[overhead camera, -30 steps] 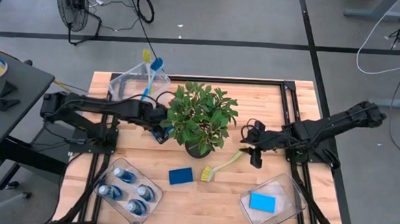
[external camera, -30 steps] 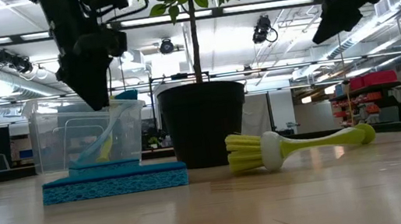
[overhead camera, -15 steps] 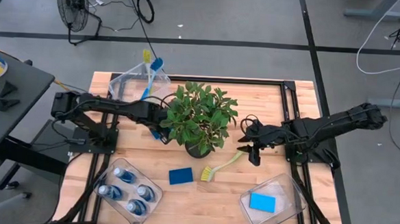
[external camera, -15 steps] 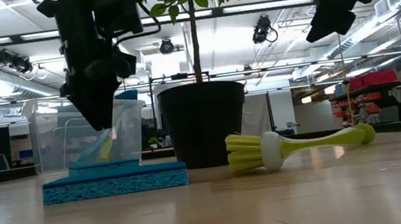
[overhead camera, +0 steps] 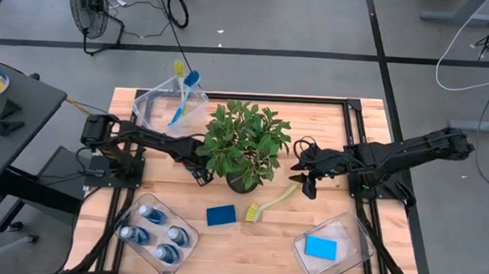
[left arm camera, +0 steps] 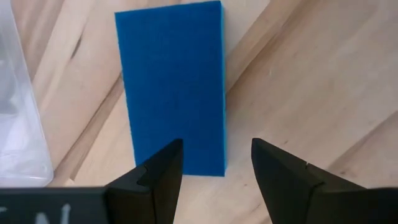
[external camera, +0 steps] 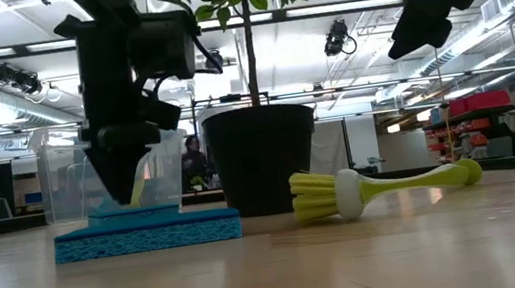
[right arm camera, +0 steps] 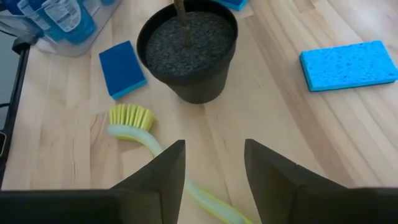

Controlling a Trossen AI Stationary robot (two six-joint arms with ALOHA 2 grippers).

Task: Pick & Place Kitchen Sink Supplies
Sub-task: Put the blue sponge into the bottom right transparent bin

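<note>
High view: pale wooden table [overhead camera: 312,120] on grey taped floor [overhead camera: 275,29].

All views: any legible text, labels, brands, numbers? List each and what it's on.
None can be read.
Blue bottles: pale labels with print, too small and blurred to read.
Left gripper housing: pale marks at the picture's edge, cut off, unreadable.
Sponges, brushes, plant pot, bins: no text visible.

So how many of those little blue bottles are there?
4, all together in the clear bin at the table's corner on the left arm's side: bottle one, two, three, four. The plant's leaves hide no other.
</note>
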